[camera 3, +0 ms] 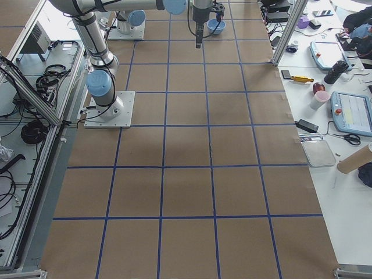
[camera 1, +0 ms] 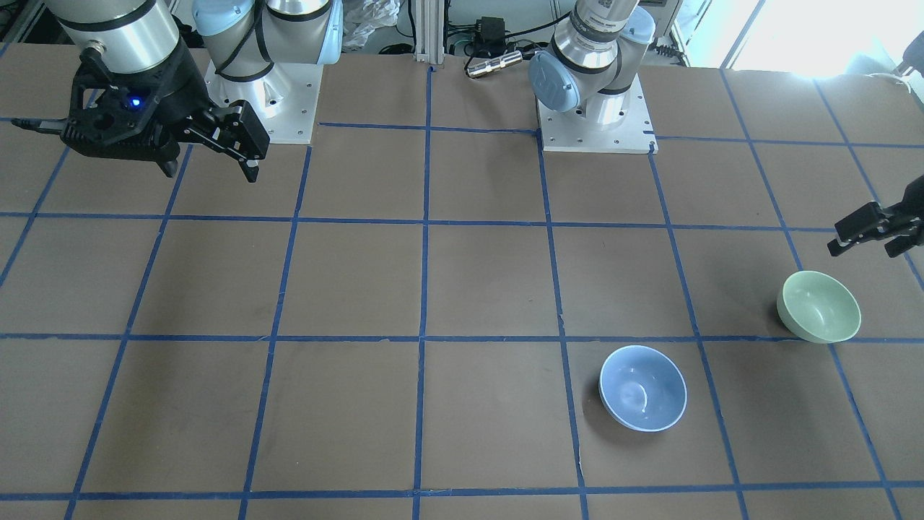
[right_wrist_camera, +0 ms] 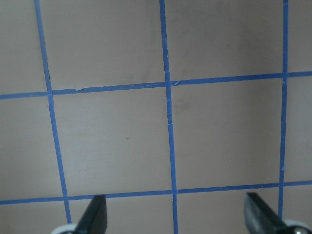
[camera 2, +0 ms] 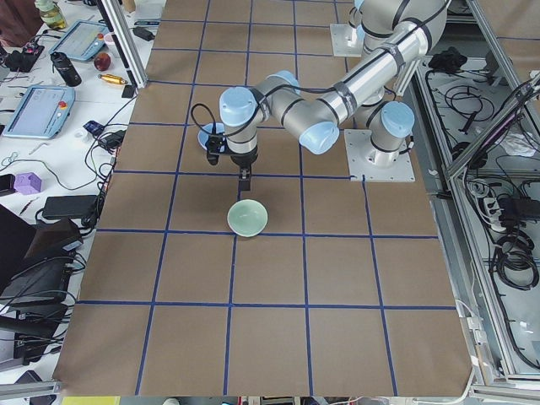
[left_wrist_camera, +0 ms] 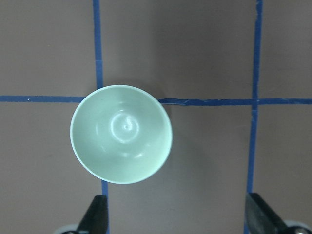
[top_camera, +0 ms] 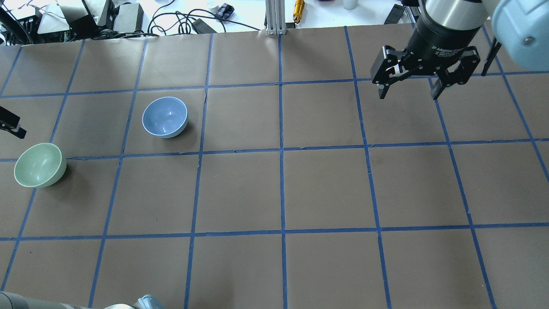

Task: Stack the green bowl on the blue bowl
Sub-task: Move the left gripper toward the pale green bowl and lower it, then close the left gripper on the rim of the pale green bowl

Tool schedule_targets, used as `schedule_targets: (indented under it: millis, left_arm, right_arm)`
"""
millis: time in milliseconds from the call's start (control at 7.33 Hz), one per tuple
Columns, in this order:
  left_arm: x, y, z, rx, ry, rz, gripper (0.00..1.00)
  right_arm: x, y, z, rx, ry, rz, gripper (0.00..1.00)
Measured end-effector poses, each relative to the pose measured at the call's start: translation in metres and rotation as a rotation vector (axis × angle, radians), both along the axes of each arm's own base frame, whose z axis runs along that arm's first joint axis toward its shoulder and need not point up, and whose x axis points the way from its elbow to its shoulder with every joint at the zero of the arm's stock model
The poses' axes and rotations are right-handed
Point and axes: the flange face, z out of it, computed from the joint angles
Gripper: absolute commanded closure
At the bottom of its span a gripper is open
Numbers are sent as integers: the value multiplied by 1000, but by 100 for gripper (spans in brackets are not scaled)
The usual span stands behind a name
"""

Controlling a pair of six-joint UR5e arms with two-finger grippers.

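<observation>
The green bowl [camera 1: 819, 307] stands upright on the brown table near its left end; it also shows in the overhead view [top_camera: 40, 165], the exterior left view [camera 2: 247, 218] and the left wrist view [left_wrist_camera: 122, 134]. The blue bowl [camera 1: 642, 388] stands upright about one grid square away [top_camera: 165, 116]. The two bowls are apart. My left gripper [camera 1: 873, 231] is open and empty and hovers above the table beside the green bowl; in the left wrist view [left_wrist_camera: 178, 219] the bowl lies ahead of its fingertips, left of centre. My right gripper [top_camera: 409, 92] is open and empty, raised high over bare table [right_wrist_camera: 178, 219].
Blue tape lines divide the brown table into squares. The two arm bases [camera 1: 595, 115] [camera 1: 267, 101] are bolted at the robot's edge. Cables, a yellow tool [top_camera: 299, 6] and other gear lie beyond the far edge.
</observation>
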Motion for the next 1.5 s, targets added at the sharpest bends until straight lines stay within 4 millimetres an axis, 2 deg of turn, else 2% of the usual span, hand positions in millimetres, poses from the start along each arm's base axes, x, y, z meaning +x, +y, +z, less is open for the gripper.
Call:
schedule_targets:
  millis: [136, 273, 545, 682, 818, 955, 1091, 1227, 1500]
  left_arm:
    - [28, 0, -24, -7, -9, 20, 0]
    - [47, -1, -49, -4, -2, 36, 0]
    - [66, -8, -92, -5, 3, 26, 2]
    - [72, -12, -109, -6, 3, -6, 8]
    - [76, -12, -123, 1, 11, -32, 22]
    - [81, -7, -135, 12, 25, -60, 42]
    - [85, -3, -144, 20, 37, -90, 75]
    - [87, -1, -148, 22, 43, -112, 89]
    - [88, 0, -150, 23, 47, -146, 100]
  right_arm:
    - [0, 0, 0, 0, 0, 0, 0]
    - [0, 0, 0, 0, 0, 0, 0]
    - [0, 0, 0, 0, 0, 1, 0]
    - [0, 0, 0, 0, 0, 0, 0]
    - [0, 0, 0, 0, 0, 0, 0]
    - [0, 0, 0, 0, 0, 0, 0]
    - [0, 0, 0, 0, 0, 0, 0]
    - [0, 0, 0, 0, 0, 0, 0]
    - [0, 0, 0, -1, 0, 0, 0]
